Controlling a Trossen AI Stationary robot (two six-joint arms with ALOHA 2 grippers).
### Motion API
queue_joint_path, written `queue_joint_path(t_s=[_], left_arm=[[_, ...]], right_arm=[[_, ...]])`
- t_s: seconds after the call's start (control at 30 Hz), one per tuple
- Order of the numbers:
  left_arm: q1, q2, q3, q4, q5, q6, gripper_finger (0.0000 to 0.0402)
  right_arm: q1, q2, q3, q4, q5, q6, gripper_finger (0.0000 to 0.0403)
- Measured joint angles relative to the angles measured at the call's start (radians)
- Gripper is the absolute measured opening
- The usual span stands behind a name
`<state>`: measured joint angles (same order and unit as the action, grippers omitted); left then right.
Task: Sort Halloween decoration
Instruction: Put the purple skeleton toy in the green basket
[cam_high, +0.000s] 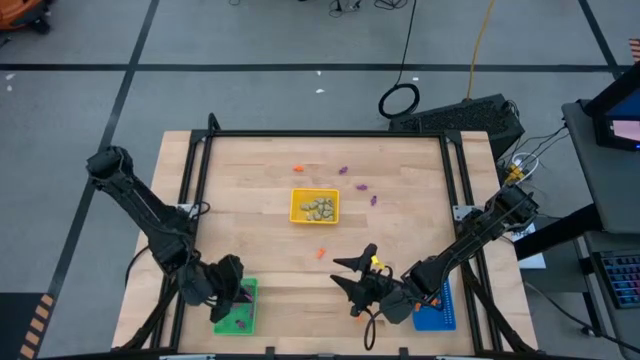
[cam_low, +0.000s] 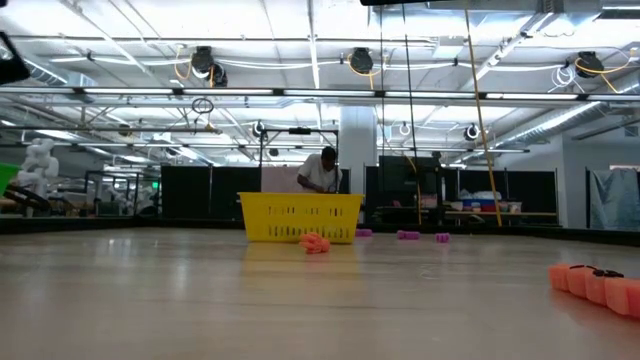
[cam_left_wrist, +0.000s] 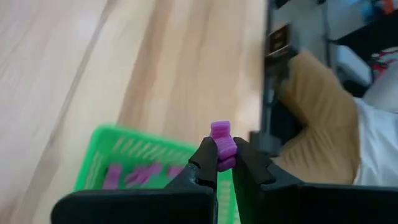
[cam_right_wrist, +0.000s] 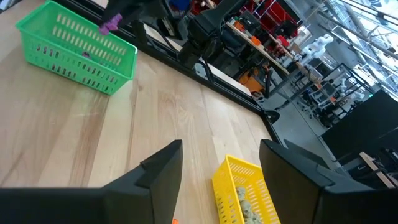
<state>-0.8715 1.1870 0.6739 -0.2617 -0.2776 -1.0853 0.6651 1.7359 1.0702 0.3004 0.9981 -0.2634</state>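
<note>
Pincer, left (cam_left_wrist: 225, 163): clamped on a purple trinket (cam_left_wrist: 222, 144), hanging above the green tray (cam_high: 238, 306) at the near left corner of the tabletop (cam_high: 250, 190).
Relation: tray lies straight below the trinket; a release should drop it among the purple pieces (cam_left_wrist: 138, 175) inside.
Pincer, right (cam_high: 352, 280): jaws wide, empty, near the blue tray (cam_high: 438, 312); an orange trinket (cam_high: 321, 252) lies just beyond it.
Shapes: ridged plastic trinket; slotted tray walls; pale pieces in the yellow tray (cam_high: 314, 206).
</note>
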Motion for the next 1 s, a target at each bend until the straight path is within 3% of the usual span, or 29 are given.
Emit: queue_joint_path(t_s=[0.33,0.67,1.0], left_arm=[[-0.060,0.047,0.105,-0.278,-0.016,-0.164,0.0018],[-0.060,0.190,0.115,-0.279,0.067,-0.165,0.0018],[-0.052,0.234,0.115,-0.283,0.068,-0.133,0.0033]], right_arm=[[-0.001,0.000,0.000,0.000,0.000,-0.002,0.0199],[-0.001,0.000,0.000,-0.015,0.000,0.012,0.0199],[-0.004,0.000,0.000,-0.015,-0.001,0.016,0.0199]])
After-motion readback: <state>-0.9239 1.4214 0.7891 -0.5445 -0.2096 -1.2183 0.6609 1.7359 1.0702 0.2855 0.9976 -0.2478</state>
